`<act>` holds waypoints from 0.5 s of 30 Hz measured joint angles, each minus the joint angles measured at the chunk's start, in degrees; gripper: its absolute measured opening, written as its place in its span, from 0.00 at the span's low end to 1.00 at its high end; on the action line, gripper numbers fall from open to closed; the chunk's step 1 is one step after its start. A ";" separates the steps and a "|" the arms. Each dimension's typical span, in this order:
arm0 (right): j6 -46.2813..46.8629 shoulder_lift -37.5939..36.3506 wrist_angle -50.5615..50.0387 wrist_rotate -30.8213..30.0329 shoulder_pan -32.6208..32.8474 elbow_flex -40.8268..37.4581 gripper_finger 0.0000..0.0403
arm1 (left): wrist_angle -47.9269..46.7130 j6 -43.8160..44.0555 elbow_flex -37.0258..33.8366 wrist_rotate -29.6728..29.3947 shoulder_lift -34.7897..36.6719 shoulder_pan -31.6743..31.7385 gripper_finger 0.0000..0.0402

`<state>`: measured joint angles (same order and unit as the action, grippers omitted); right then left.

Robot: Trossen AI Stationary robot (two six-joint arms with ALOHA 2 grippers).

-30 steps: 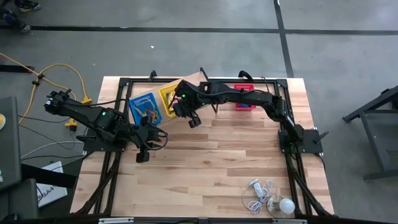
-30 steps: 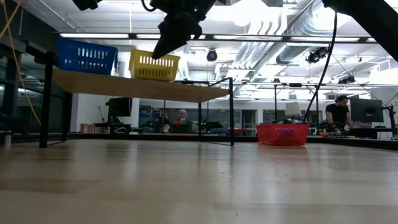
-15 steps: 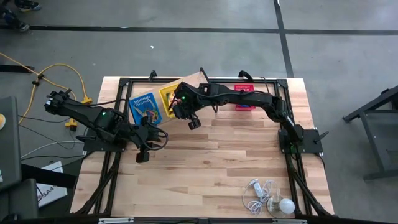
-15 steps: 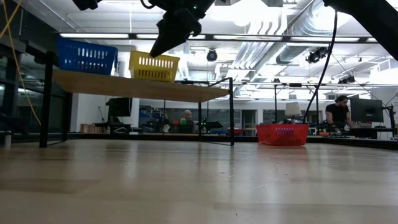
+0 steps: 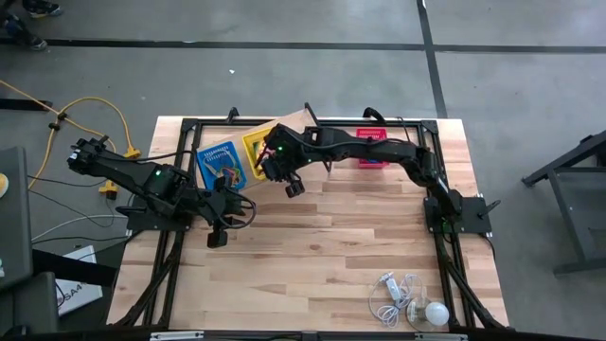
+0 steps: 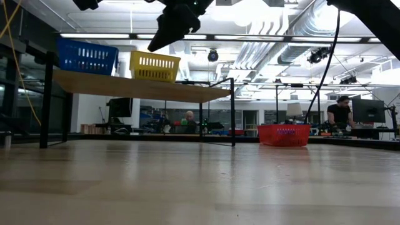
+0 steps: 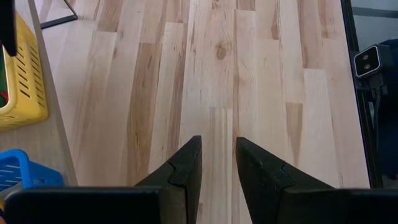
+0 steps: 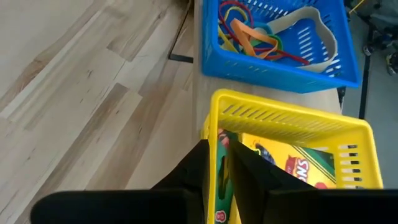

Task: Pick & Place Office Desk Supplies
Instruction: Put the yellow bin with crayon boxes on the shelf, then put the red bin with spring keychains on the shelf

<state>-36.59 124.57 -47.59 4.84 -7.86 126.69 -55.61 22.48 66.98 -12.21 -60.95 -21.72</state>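
The right hand (image 8: pixel 217 163) has risen a little and edged toward the yellow basket (image 8: pixel 292 134).
Its narrowly parted fingers hold nothing, hanging over the basket's rim; the crayon box (image 8: pixel 292 163) lies inside, rubber bands (image 8: pixel 252 38) in the blue basket (image 8: pixel 283 65) just beyond. The left hand (image 7: pixel 217 163), slightly open and empty, waits over the table (image 7: pixel 249 81).

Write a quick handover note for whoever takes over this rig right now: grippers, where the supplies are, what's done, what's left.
Left gripper: open, empty, over bare table near the board's edge.
Right gripper: fingers a narrow gap apart at the yellow basket's rim; nothing visibly held.
Blue basket: on the raised wooden board, holding the rubber bands.
Yellow basket: beside it on the board, with the crayon box inside.
Red basket: on the table at the far edge; contents can't be seen.
Done: bands and crayons binned.
Left: no loose supplies visible on the table; withdraw the right arm.
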 joint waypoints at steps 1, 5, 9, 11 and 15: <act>-0.06 -0.07 -0.01 -0.03 0.00 0.00 0.12 | 0.00 0.00 0.00 0.00 -0.02 -0.02 0.23; -0.18 -1.20 -0.45 -0.65 0.00 -0.13 0.12 | 0.00 0.00 0.00 -0.01 -0.02 0.00 0.23; 0.64 -4.31 -1.50 -2.87 -0.02 0.00 0.12 | 0.33 -0.01 0.00 -0.02 -0.01 -0.02 0.23; 1.92 -5.50 -2.94 -3.10 -0.42 0.13 0.12 | 0.72 0.00 0.00 0.00 -0.02 0.00 0.23; 7.08 -6.97 -7.84 0.67 -2.21 0.00 0.12 | 1.33 0.00 0.00 -0.01 -0.02 0.00 0.23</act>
<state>-29.50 117.60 -55.42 5.51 -10.06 126.69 -54.29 22.48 66.98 -12.22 -60.97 -21.71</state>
